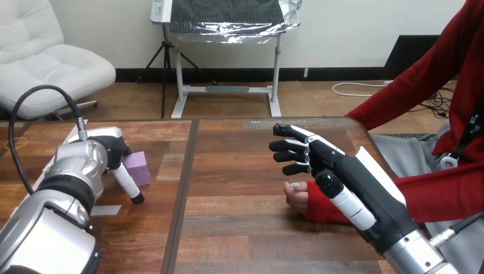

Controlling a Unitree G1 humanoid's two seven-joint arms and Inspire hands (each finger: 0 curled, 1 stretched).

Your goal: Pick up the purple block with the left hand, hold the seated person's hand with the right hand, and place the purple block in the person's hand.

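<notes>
Left arm (45, 228): silver forearm in from the near-left corner, reaching toward the far side. Wrist (77, 165) bent. Left hand (111, 149) low, turned downward at the left of the scene.

Right arm (419, 257): in from the near-right corner, slanting far and left. Right hand (354, 177) raised, well apart from my left. Its fingers (291, 145) point left, nearly straight, slightly spread, closing on nothing. Thumb (342, 197) lies along the near side, also extended.
</notes>
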